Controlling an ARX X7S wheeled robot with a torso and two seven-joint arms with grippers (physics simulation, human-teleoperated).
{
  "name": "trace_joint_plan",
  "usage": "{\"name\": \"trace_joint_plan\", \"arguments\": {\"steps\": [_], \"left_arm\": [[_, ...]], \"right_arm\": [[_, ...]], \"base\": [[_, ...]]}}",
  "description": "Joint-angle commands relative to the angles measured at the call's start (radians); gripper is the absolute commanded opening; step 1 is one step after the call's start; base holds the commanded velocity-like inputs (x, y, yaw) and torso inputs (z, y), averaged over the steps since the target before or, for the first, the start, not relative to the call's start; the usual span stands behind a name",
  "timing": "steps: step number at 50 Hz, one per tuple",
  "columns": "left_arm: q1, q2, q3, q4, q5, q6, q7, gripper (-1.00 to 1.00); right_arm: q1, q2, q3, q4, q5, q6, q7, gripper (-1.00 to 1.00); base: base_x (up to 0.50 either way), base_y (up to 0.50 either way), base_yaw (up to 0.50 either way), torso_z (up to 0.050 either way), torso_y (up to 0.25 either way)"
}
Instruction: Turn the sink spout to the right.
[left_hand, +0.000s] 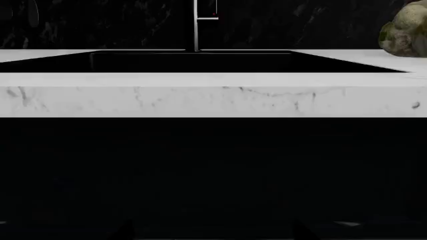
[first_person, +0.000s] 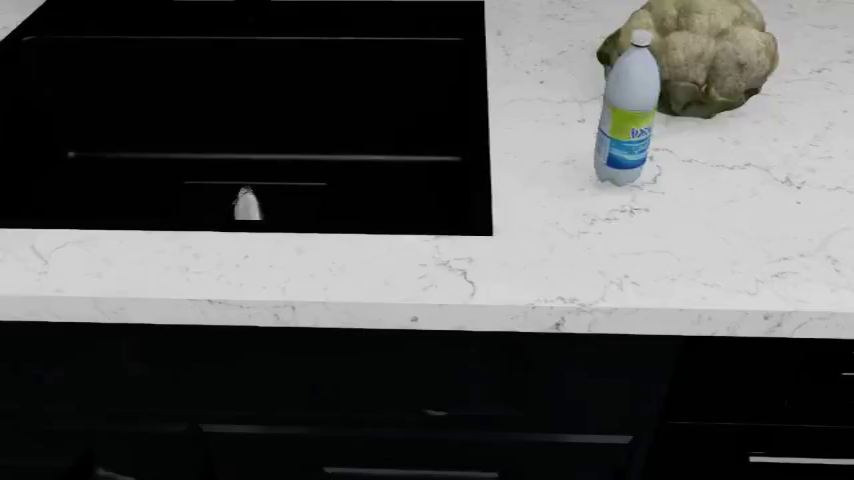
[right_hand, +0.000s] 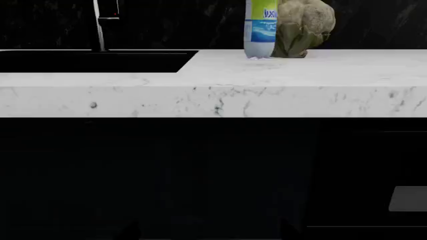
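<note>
The sink spout (left_hand: 195, 27) is a slim upright post at the back of the black sink (left_hand: 200, 62), with a small pale bar (left_hand: 207, 18) beside it near the top. It also shows in the right wrist view (right_hand: 100, 27). In the head view it is not visible. My left gripper (left_hand: 212, 233) sits low in front of the dark cabinet, below the counter edge and facing the spout from a distance. Its dark fingertips are spread wide, with nothing between them. My right gripper (right_hand: 208, 233) is equally low, further right, open and empty.
A white marble counter (first_person: 400, 270) surrounds the sink. A small silvery fish (first_person: 247, 205) lies in the basin. A water bottle (first_person: 625, 120) and a cauliflower (first_person: 694, 45) stand on the counter to the right of the sink. Black cabinet fronts (first_person: 400, 400) lie below.
</note>
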Motion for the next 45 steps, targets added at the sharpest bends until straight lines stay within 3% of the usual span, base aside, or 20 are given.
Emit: {"name": "trace_joint_plan", "arguments": {"steps": [1, 17, 21, 45], "left_arm": [[0.000, -0.010, 0.011, 0.000, -0.010, 0.000, -0.011, 1.00], [0.015, -0.057, 0.059, 0.022, -0.094, 0.018, -0.011, 1.00], [0.024, -0.061, 0.036, 0.050, -0.177, 0.022, 0.009, 1.00], [0.026, -0.100, 0.092, 0.044, -0.209, 0.042, 0.015, 1.00]], "right_arm": [[0.004, 0.076, -0.091, -0.004, 0.076, 0.002, 0.091, 1.00], [0.007, 0.094, -0.115, 0.008, 0.090, -0.007, 0.111, 1.00], [0.008, 0.099, -0.121, 0.007, 0.094, -0.007, 0.116, 1.00], [0.017, 0.121, -0.153, 0.021, 0.110, 0.001, 0.138, 1.00]], "base": [[0.00, 0.00, 0.00, 0.000, 0.000], [0.00, 0.00, 0.00, 0.000, 0.000], [0.00, 0.00, 0.00, 0.006, 0.000], [0.00, 0.00, 0.00, 0.050, 0.000]]}}
